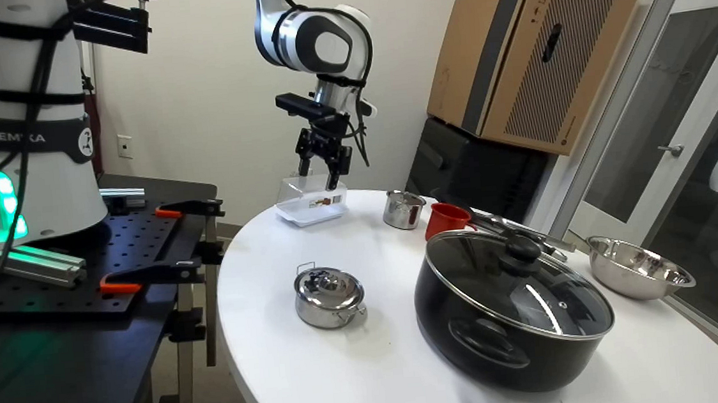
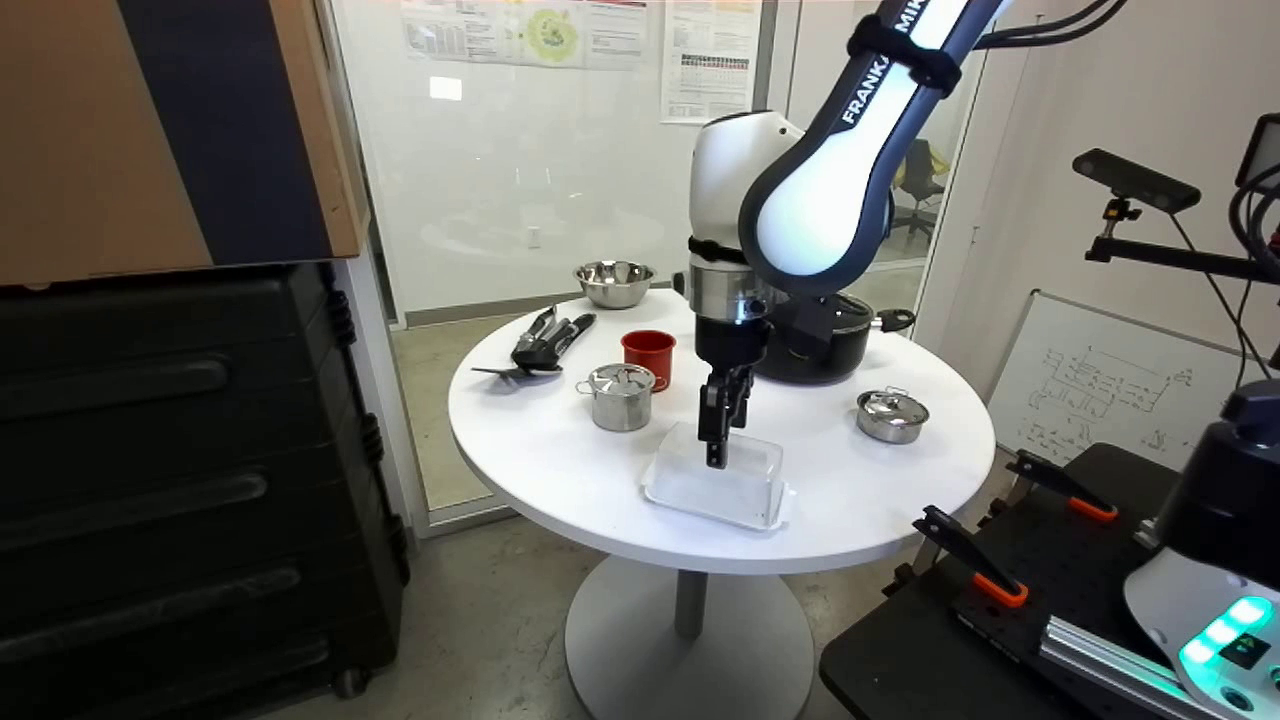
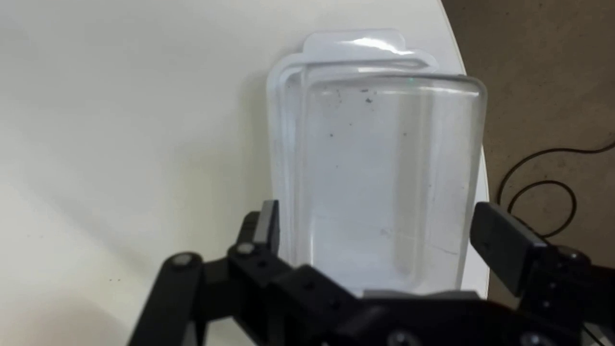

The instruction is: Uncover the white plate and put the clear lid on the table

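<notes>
The clear lid (image 1: 299, 191) is a low transparent box-shaped cover. It sits over the white plate (image 1: 314, 218) near the edge of the round white table (image 1: 372, 373). The lid also shows in an exterior view (image 2: 712, 490) and in the wrist view (image 3: 355, 168). In the wrist view the white plate's end tab (image 3: 353, 44) sticks out past the lid. My gripper (image 1: 317, 176) points down over the lid. In the wrist view the gripper (image 3: 377, 218) is open, one finger on each long side of the lid, with no clear grip on it.
A small lidded steel tin (image 1: 328, 300), a steel pot (image 2: 620, 400) and a red mug (image 1: 447, 220) stand on the table. A large black pot (image 1: 493, 357), a steel bowl (image 1: 633, 266) and utensils (image 2: 545, 345) are there too. The table edge is close beside the lid.
</notes>
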